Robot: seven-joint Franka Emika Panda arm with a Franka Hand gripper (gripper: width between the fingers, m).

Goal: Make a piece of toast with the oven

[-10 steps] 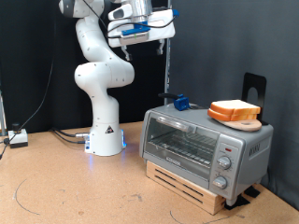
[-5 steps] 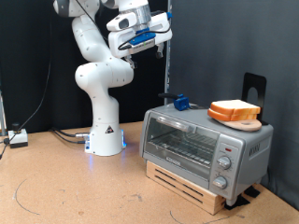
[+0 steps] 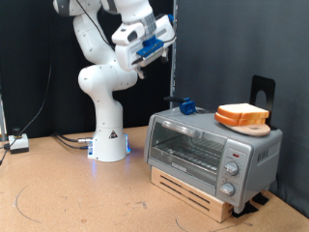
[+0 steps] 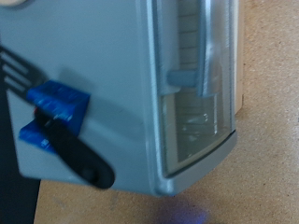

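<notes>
The silver toaster oven stands on a wooden pallet at the exterior view's right, with its glass door shut. The bread, pale with an orange-brown crust, lies on a small wooden board on the oven's top right. It looks like two stacked slices, and I cannot tell them apart. My gripper is high in the air, above and to the left of the oven. It is tilted and holds nothing that I can see. The wrist view looks down on the oven top and door handle. My fingers do not show there.
A blue clip-like object with a black handle sits on the oven's top left, also in the wrist view. A black stand rises behind the oven. The robot base stands to the left. Cables lie at the far left.
The hand has swung from level to tilted and shifted slightly down. The oven, bread and blue object have not moved.
</notes>
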